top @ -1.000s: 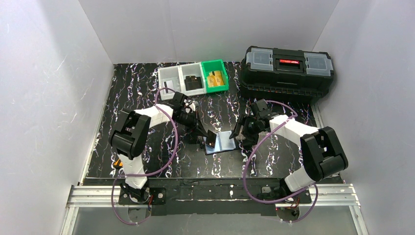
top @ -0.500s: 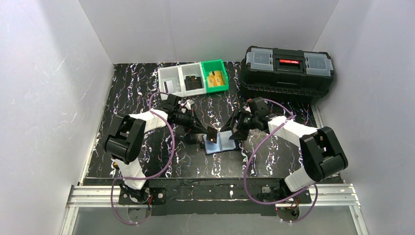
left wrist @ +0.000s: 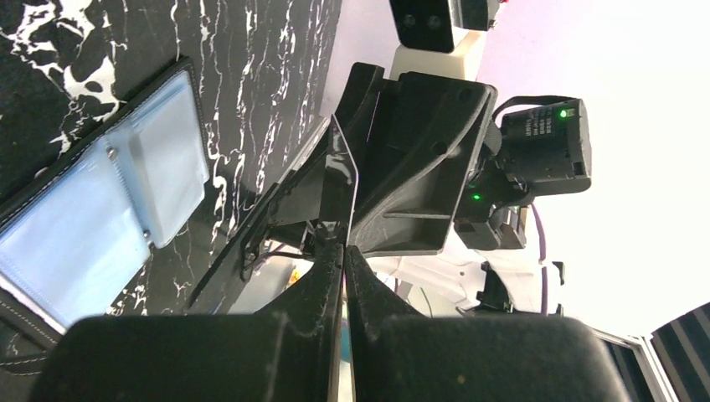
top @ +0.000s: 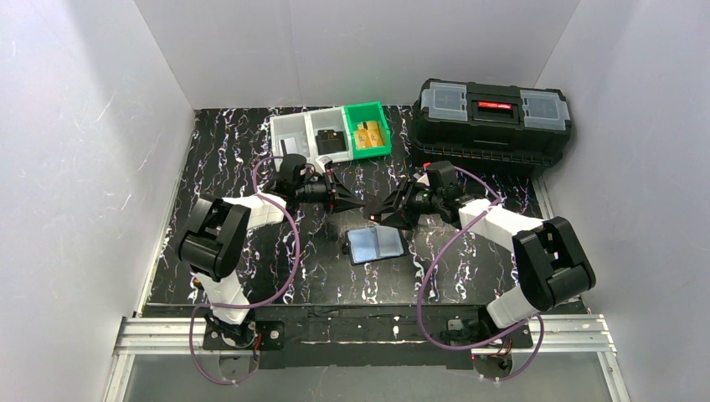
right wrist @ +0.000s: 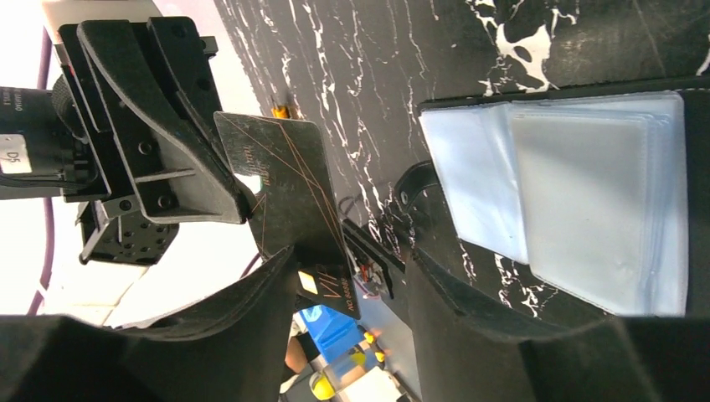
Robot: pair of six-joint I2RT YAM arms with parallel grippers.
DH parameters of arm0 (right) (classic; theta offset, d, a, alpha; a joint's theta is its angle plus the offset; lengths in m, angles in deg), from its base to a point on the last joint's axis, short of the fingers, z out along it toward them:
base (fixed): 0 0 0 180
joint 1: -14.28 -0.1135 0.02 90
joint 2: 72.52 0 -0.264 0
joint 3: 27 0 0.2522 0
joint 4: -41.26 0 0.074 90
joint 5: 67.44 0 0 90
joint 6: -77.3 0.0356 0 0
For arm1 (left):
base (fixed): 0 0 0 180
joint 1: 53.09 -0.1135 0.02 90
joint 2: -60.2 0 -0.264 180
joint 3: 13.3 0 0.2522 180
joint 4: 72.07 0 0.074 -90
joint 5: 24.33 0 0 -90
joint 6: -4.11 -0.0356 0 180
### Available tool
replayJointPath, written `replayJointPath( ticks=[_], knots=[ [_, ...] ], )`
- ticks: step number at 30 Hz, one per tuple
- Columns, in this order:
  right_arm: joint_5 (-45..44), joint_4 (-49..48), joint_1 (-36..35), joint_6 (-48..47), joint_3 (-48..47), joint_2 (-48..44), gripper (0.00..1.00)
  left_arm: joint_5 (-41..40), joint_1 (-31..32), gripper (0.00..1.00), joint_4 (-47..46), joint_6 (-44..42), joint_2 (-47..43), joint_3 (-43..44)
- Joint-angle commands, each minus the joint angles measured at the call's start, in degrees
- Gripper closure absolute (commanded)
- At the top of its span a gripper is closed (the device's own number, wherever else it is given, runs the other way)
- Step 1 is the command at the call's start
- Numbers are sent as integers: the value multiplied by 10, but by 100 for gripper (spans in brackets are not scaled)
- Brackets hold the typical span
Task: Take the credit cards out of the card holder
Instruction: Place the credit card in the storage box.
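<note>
White walls box in a black marbled desk (top: pixel 469 280), where the card holder (top: pixel 376 244) lies open with its clear pockets facing up. Just behind and above it, the left tool (top: pixel 358 203) pinches a black credit card (right wrist: pixel 280 188) by one edge. The card's free end sits inside the wide-spread right tool (top: pixel 376 218), apparently for a handover.

The black card holder (top: pixel 376 244) lies open and flat in the middle, shiny pockets up. A black card (right wrist: pixel 285 180) with gold lines is in the air.
</note>
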Motion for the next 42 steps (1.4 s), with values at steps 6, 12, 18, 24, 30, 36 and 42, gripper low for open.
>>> replayJointPath(
  ticks=[6, 12, 18, 24, 30, 36, 42],
  knots=[
    [32, -61, -2, 54, -11, -17, 62, 30, -3, 100, -67, 50, -26, -10],
    [39, -77, -2, 68, -12, -23, 76, 31, -3, 100, -67, 51, -29, -17],
    [52, -76, -2, 65, -17, -19, 94, 39, -3, 100, -41, 36, -34, -9],
    [112, -126, -2, 86, -21, 1, 99, 50, -3, 71, -17, 18, -45, 0],
    [145, -206, -2, 134, -10, 14, 99, 53, -3, 68, -40, 46, -42, 1],
    [162, -219, -2, 140, -19, 25, 99, 58, -3, 73, -95, 94, -29, 2],
    [147, -138, -2, 87, -37, 13, 92, 61, -3, 100, -149, 137, -16, 2]
  ],
)
